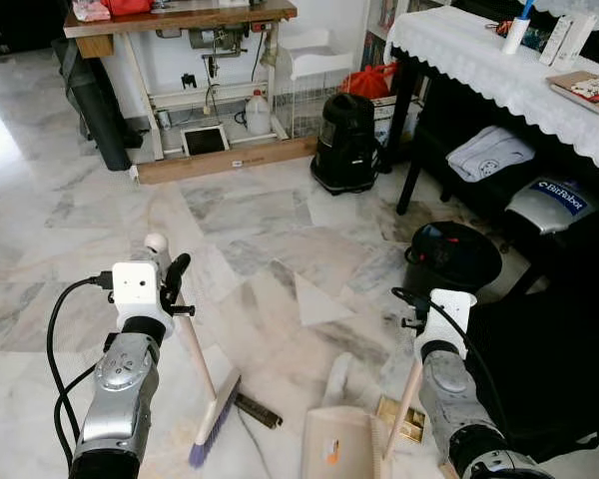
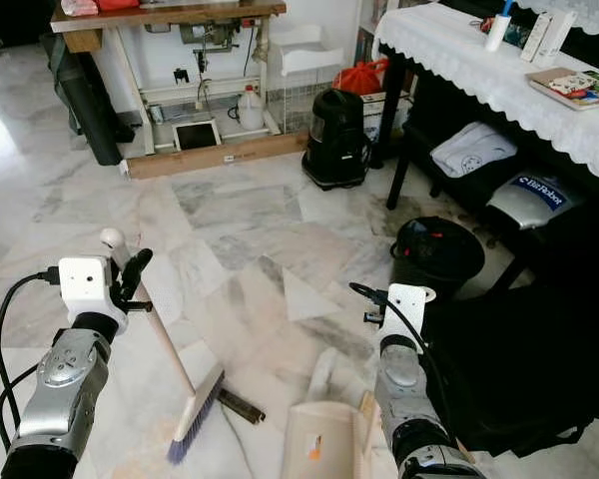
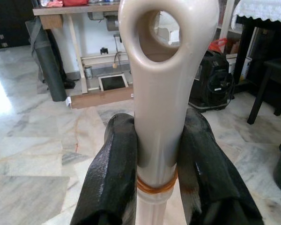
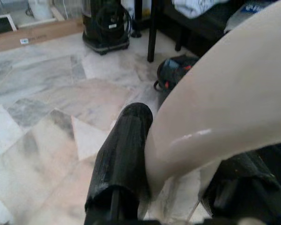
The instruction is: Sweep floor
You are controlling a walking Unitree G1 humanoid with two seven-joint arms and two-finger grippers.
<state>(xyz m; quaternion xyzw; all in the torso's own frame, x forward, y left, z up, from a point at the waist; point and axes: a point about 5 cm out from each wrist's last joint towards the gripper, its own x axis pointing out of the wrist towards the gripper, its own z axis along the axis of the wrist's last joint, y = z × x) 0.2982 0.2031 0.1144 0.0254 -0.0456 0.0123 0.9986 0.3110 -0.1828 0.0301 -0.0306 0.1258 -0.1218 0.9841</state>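
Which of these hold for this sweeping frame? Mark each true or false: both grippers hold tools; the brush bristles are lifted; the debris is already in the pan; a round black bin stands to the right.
1. The left gripper clamps the beige brush handle, and the right gripper holds the beige dustpan. True.
2. The purple brush bristles are lifted high off the marble floor. False: they are down at the floor.
3. The dark brown strip of debris lies inside the dustpan. False: it lies on the floor beside the bristles.
4. A round black bin stands on the robot's right. True.

"BitRobot" in white letters on silver-grey bag [image 1: 557, 200] under table [image 1: 499, 70].
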